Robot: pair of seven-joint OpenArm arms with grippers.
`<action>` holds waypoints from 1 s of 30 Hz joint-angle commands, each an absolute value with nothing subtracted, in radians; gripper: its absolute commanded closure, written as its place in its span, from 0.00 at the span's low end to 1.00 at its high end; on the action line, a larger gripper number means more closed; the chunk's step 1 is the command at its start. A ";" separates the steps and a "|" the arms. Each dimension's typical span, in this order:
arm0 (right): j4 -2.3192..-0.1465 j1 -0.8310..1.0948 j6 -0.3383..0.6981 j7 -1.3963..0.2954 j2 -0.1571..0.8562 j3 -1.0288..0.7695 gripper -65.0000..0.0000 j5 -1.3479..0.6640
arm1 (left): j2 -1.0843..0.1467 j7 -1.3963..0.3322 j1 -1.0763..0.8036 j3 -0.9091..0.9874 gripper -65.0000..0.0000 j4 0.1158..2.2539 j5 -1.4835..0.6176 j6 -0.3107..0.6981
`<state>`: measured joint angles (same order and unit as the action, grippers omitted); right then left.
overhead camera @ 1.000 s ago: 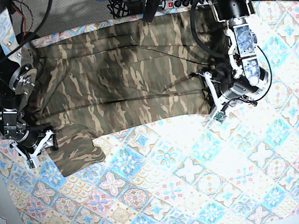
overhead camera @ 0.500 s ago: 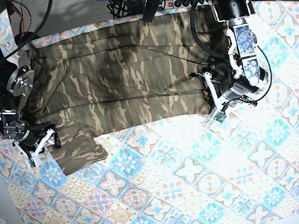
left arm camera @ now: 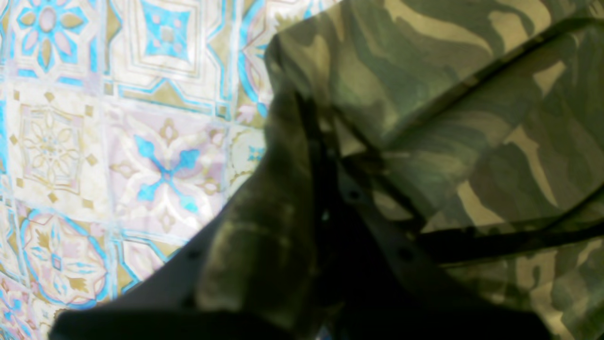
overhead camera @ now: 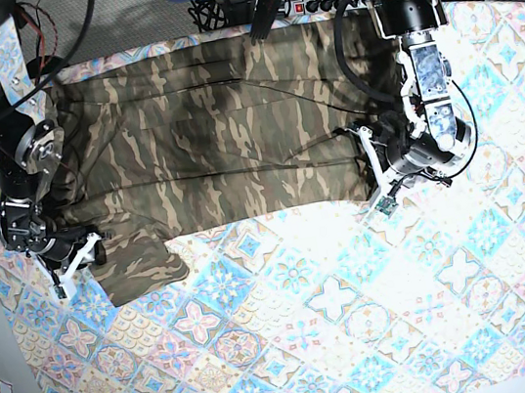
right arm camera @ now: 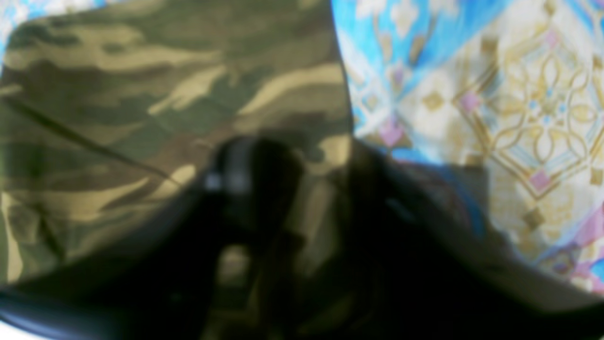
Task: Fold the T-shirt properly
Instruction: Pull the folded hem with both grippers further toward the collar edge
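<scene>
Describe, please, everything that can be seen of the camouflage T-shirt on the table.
The T-shirt is soft cloth in olive, brown and tan camouflage, spread sideways across the far part of the patterned tablecloth, with creases running along it. One sleeve sticks out toward the near side at the base view's left. The left hand is shut on the shirt's edge; the right hand sits at the sleeve end, its grip unclear in the blurred wrist view.

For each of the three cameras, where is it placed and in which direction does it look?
Base: overhead, looking down on the tablecloth, T-shirt and both arms.
Left wrist: on the left arm, looking along the left gripper, shut on camouflage cloth.
Right wrist: on the right arm, blurred, looking past the right gripper at a shirt edge.
All views share shirt and tablecloth.
</scene>
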<state>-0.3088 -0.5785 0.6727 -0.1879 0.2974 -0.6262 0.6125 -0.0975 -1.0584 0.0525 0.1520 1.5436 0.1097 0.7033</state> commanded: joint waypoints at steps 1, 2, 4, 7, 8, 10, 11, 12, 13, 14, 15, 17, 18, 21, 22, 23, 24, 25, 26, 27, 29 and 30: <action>-0.303 -0.576 0.698 -0.260 0.294 -0.621 0.73 0.642 | -0.104 -1.049 0.070 0.154 1.00 1.563 0.108 0.698; -0.303 -0.576 0.698 -0.260 0.294 -0.619 0.79 0.644 | -0.104 -1.049 0.070 0.154 1.00 1.563 0.108 0.698; -0.303 -0.575 0.698 -0.262 0.294 -0.619 0.87 0.654 | -0.104 -1.049 0.070 0.154 1.00 1.563 0.108 0.698; -0.305 -0.575 0.698 -0.262 0.294 -0.621 0.93 0.697 | -0.101 -1.049 0.070 0.153 1.00 1.563 0.108 0.698; -0.306 -0.575 0.698 -0.260 0.294 -0.625 0.95 0.702 | -0.101 -1.049 0.070 0.153 1.00 1.563 0.108 0.698; -0.343 -0.576 0.698 -0.262 0.292 -0.625 0.99 0.700 | -0.101 -1.049 0.070 0.153 1.00 1.563 0.108 0.698; -0.372 -0.575 0.698 -0.265 0.292 -0.627 0.99 0.700 | -0.101 -1.049 0.070 0.153 1.00 1.563 0.108 0.698; -0.407 -0.575 0.698 -0.282 0.292 -0.627 0.98 0.702 | -0.101 -1.049 0.070 0.153 1.00 1.563 0.108 0.698; -0.450 -0.575 0.698 -0.302 0.292 -0.625 0.98 0.704 | -0.101 -1.049 0.070 0.153 1.00 1.563 0.108 0.698; -0.507 -0.573 0.698 -0.318 0.292 -0.625 0.98 0.705 | -0.101 -1.049 0.070 0.153 1.00 1.563 0.108 0.698; -0.555 -0.570 0.698 -0.332 0.289 -0.625 0.98 0.705 | -0.101 -1.049 0.070 0.153 1.00 1.563 0.108 0.698; -0.654 -0.536 0.698 -0.363 0.271 -0.625 0.98 0.702 | -0.101 -1.049 0.070 0.153 1.00 1.563 0.108 0.698; -0.702 -0.521 0.698 -0.375 0.260 -0.624 0.98 0.702 | -0.099 -1.049 0.070 0.153 1.00 1.563 0.108 0.698; -0.828 -0.478 0.698 -0.406 0.239 -0.622 0.98 0.704 | -0.099 -1.049 0.070 0.153 1.00 1.563 0.105 0.698; -0.860 -0.470 0.698 -0.420 0.231 -0.621 0.98 0.704 | -0.099 -1.049 0.070 0.153 1.00 1.563 0.104 0.698; -0.883 -0.466 0.698 -0.430 0.228 -0.621 0.98 0.705 | -0.099 -1.049 0.070 0.153 1.00 1.563 0.104 0.698; -0.908 -0.464 0.698 -0.443 0.222 -0.621 0.98 0.705 | -0.099 -1.049 0.070 0.153 1.00 1.563 0.104 0.698; -0.928 -0.463 0.698 -0.449 0.216 -0.621 0.98 0.705 | -0.099 -1.049 0.070 0.153 1.00 1.563 0.104 0.698; -0.947 -0.460 0.698 -0.455 0.208 -0.621 0.98 0.705 | -0.099 -1.049 0.070 0.153 1.00 1.563 0.104 0.698; -0.969 -0.449 0.698 -0.455 0.202 -0.621 0.98 0.705 | -0.099 -1.049 0.070 0.153 1.00 1.563 0.104 0.698; -1.032 -0.414 0.698 -0.455 0.189 -0.621 0.98 0.705 | -0.099 -1.049 0.070 0.153 1.00 1.563 0.105 0.698; -1.075 -0.390 0.698 -0.455 0.185 -0.621 0.98 0.704 | -0.099 -1.049 0.070 0.153 1.00 1.563 0.107 0.698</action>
<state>-1.0542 -0.3733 0.7132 -0.4603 0.1642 -0.6193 0.7006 -0.0914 -1.0512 0.0525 0.1501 1.5440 0.1001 0.7036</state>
